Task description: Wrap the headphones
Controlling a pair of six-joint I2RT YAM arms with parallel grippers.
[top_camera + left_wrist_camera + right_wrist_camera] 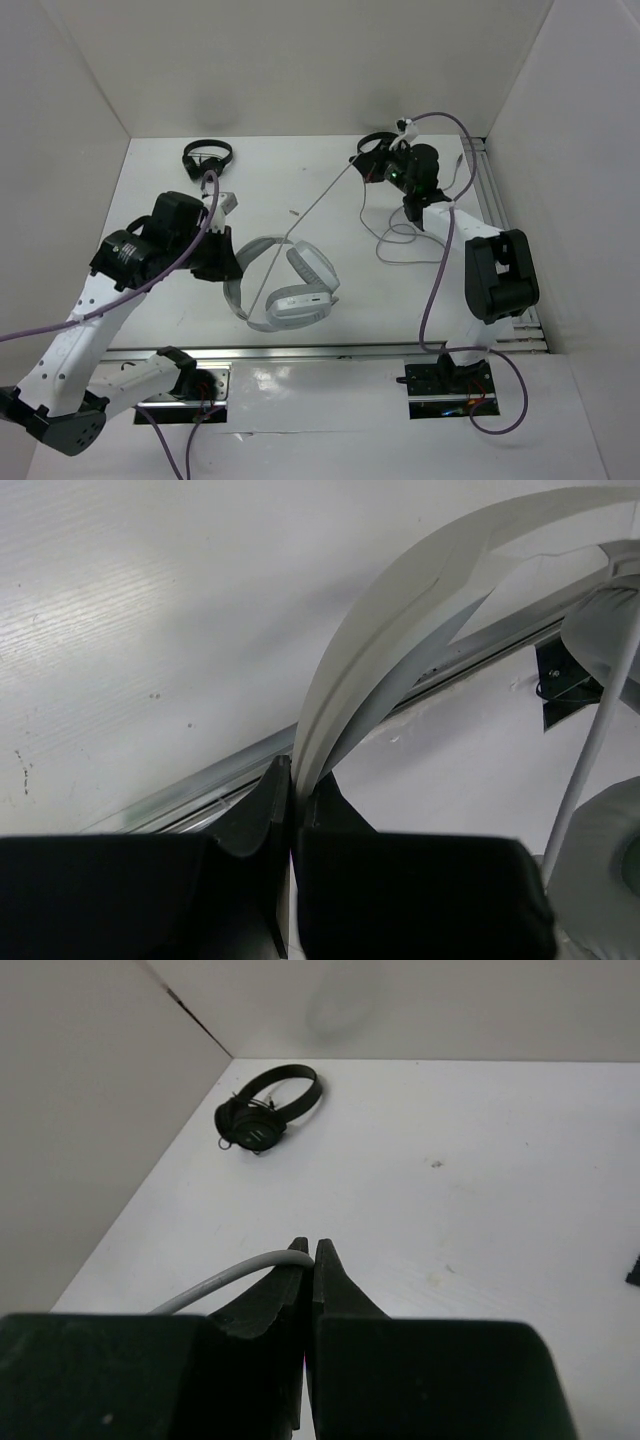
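I am looking at the big white headphones (285,285) at the near side of the counter (290,175), between my two arms. I cannot tell if they are resting on it or lifted a bit. My left jaws are squeezing the wide headband (400,630), pressed tight on its edge. My right jaws are pinching the thin pale cable (215,1281), far back on the right. The cable is running in a straight, tight line from the headphones to those jaws. A small black headset (268,1110) is sitting in the back left corner.
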